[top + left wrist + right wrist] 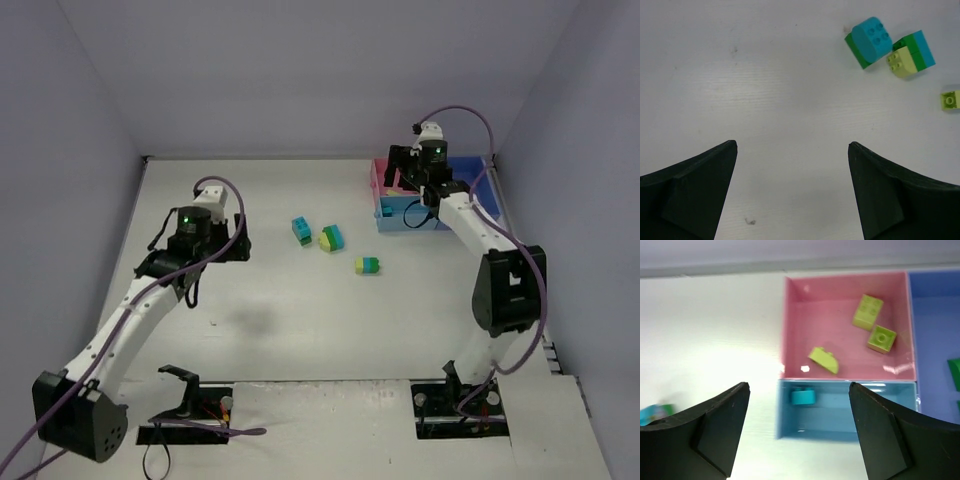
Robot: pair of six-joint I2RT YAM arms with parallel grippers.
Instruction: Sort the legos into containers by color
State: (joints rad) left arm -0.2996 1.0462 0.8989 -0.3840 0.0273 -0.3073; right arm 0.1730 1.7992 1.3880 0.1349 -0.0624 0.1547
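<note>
Right wrist view looks down past the right hand [797,385], whose jaws stand apart with nothing between them, onto the containers [785,330]. Directly beneath the hand is the light blue tray [850,415] holding one cyan brick [803,396]. Beyond that is the pink tray [805,305] with three yellow-green bricks [868,311], and alongside is the darker blue tray [935,330] with a green piece [954,372] at the frame edge. No loose brick lies under this hand. In the top external view the unsorted legos [332,238] sit on the table [300,330] well apart from the containers, on the side toward the left arm, as three small two- and three-colour clusters in a loose line. The left hand [228,243], jaws wide and empty, hovers beyond those clusters from the containers. It looks nearer to the cyan-and-green piece [301,230] than the right hand is. The next pick probably turns on this: the loose bricks lie between the two hands, away from the containers, with only the cyan-and-green piece closer to the left.
</note>
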